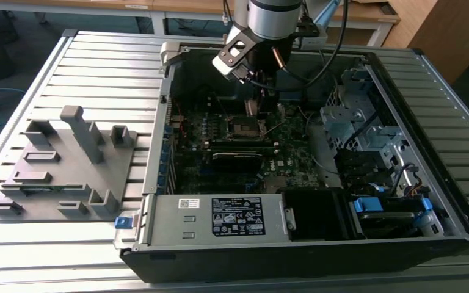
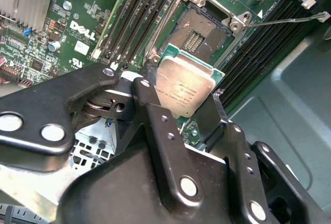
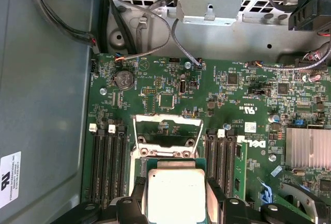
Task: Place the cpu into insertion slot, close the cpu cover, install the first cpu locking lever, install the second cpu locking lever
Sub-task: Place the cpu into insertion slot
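White lettering (image 3: 252, 144) marks the motherboard (image 3: 155, 79), a printed label (image 1: 239, 217) the power supply (image 1: 178, 227), engraving (image 2: 190, 93) the cpu (image 2: 181, 74).

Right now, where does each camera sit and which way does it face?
Exterior view: off the arm, high up, looking down into the open computer case; the arm and gripper show.
First wrist view: on the wrist, facing the motherboard; the fingers clamp the cpu.
Second wrist view: on the wrist, angled across the gripper toward the insertion slot.
Shared: both wrist views show the gripped cpu.
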